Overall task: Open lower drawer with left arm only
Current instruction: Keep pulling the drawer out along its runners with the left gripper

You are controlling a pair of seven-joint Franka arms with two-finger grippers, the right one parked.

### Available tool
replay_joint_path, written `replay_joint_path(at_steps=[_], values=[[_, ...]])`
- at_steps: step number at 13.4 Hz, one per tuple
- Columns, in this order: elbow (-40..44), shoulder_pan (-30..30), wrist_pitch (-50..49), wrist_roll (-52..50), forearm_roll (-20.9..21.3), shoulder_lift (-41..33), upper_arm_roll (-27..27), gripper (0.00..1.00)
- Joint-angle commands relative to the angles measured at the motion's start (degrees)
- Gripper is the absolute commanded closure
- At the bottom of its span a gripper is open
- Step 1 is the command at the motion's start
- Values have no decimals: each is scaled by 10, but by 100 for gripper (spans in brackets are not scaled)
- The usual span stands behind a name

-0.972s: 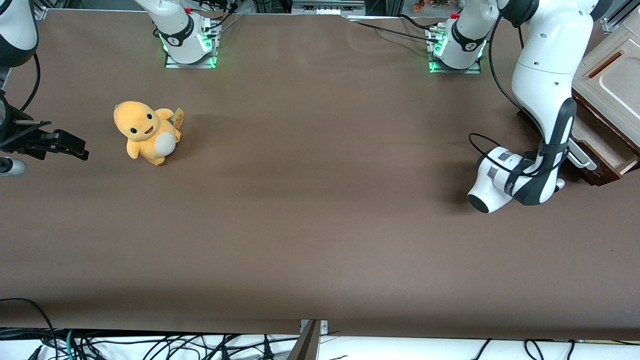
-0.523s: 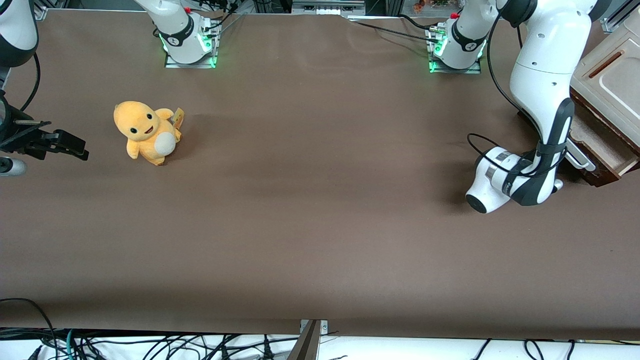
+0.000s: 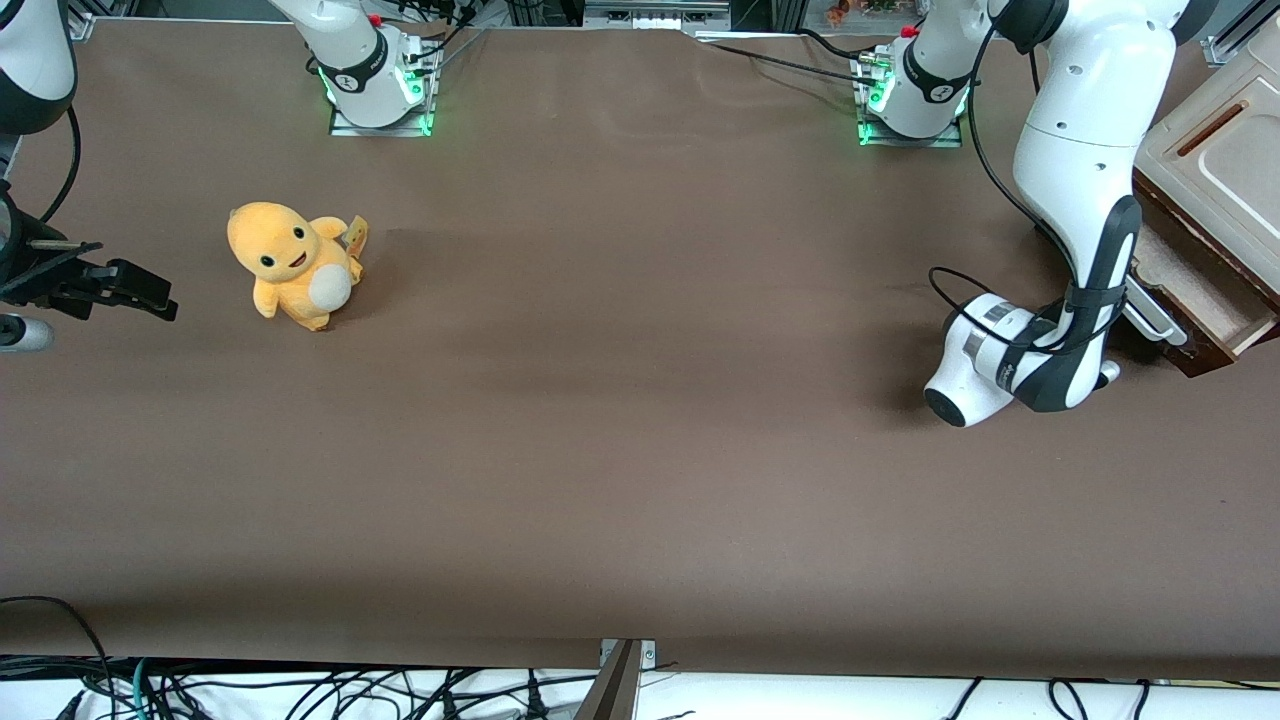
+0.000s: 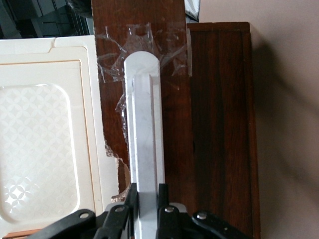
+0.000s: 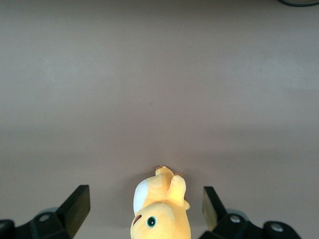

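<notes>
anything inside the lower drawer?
The lower drawer is partly open; the exposed part shows only its bare pale beige floor. The rest is covered by the cabinet's cream top and the left arm. The gripper is clamped on the white handle.

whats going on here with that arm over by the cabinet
The left arm is working at the small cabinet at its end of the table. Its gripper is shut on the white bar handle of the lower drawer, which already stands partly pulled out, showing its pale inside. An orange plush toy sits untouched toward the parked arm's end.
</notes>
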Motion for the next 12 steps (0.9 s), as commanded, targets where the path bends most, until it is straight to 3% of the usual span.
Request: replay_joint_path(at_steps=[1,12], values=[[17,-28,-43,36,-17,0,0,100],[21,-30,-47,31,-20,8,-1,100]])
